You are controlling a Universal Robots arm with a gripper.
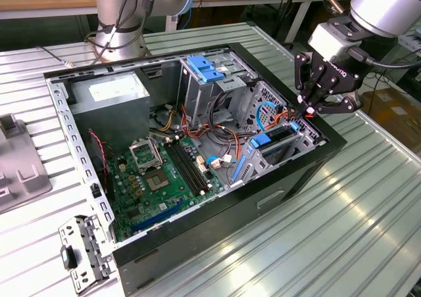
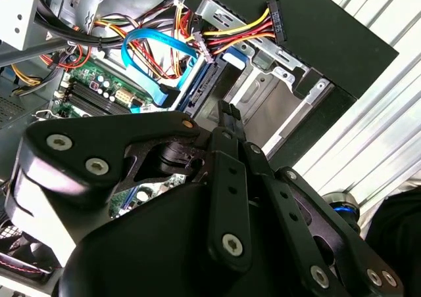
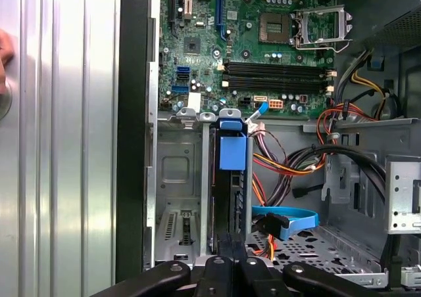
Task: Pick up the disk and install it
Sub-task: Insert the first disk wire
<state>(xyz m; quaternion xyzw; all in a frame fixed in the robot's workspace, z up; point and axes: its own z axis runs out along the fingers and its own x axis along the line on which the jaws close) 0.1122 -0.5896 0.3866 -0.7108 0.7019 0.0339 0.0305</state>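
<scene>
Holding claw (image 1: 314, 106) over drive bay of open computer case (image 1: 329, 149); fingers are closed together near disk (image 3: 229, 198). Disk is standing upright in bay slot, blue rails visible. I am judging it stiff, fairly heavy, shock-sensitive; not gripping it yet.

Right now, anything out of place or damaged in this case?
Nothing spilled or visibly broken. A metal bracket lies loose on the table beside the case, and the CPU socket sits bare. The disk stands edge-on by the gripper.
</scene>
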